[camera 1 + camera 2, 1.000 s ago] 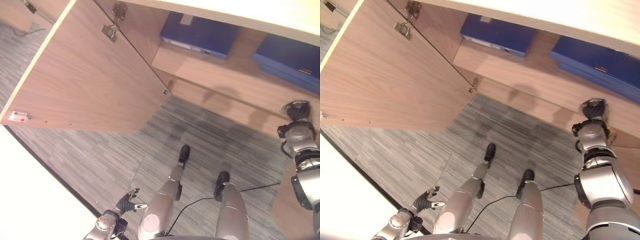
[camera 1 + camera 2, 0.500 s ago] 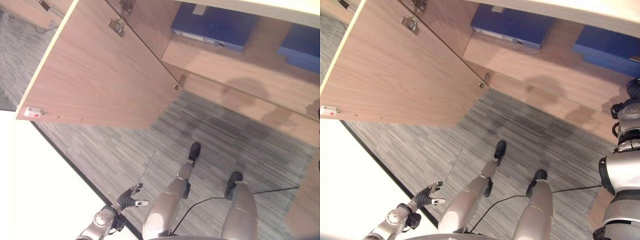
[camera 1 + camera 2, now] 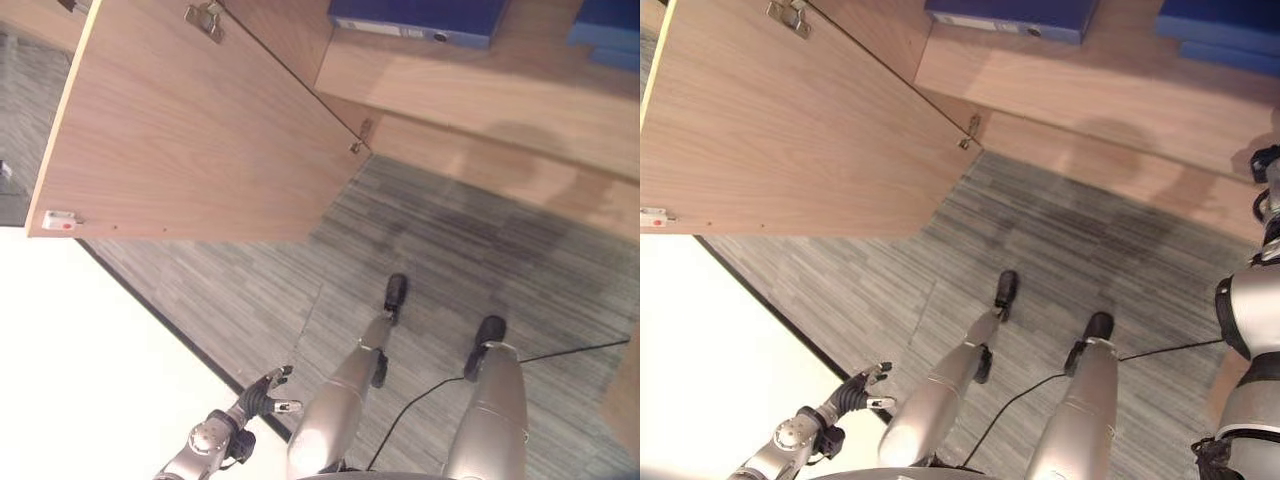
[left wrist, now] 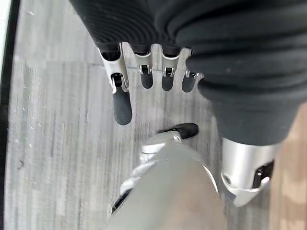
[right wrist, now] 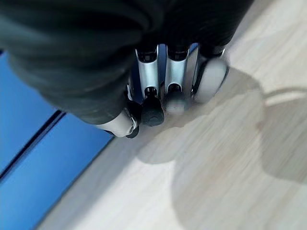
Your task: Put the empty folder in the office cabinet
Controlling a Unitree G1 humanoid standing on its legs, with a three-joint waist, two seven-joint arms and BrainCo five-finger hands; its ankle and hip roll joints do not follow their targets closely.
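The office cabinet's shelf [image 3: 470, 85] carries a blue folder [image 3: 410, 14] lying flat, and a second blue folder [image 3: 1220, 25] lies further right on it. In the right wrist view a blue folder [image 5: 43, 191] lies beside my right hand [image 5: 158, 91], whose fingers are curled shut over the bare wood, holding nothing. That right hand [image 3: 1266, 165] shows at the right edge, over the shelf. My left hand [image 3: 262, 395] hangs low at the left with its fingers [image 4: 122, 103] straight and empty above the carpet.
The cabinet's wooden door [image 3: 190, 130] stands swung wide open on the left, with hinges [image 3: 205, 17] near its top. Grey striped carpet [image 3: 470, 250] covers the floor in front. A white surface [image 3: 90, 380] with a dark edge fills the lower left.
The whole picture has shifted, so the camera has moved. My right hand now sits nearer the right edge, a little away from the right folder. The left hand stays open and low.
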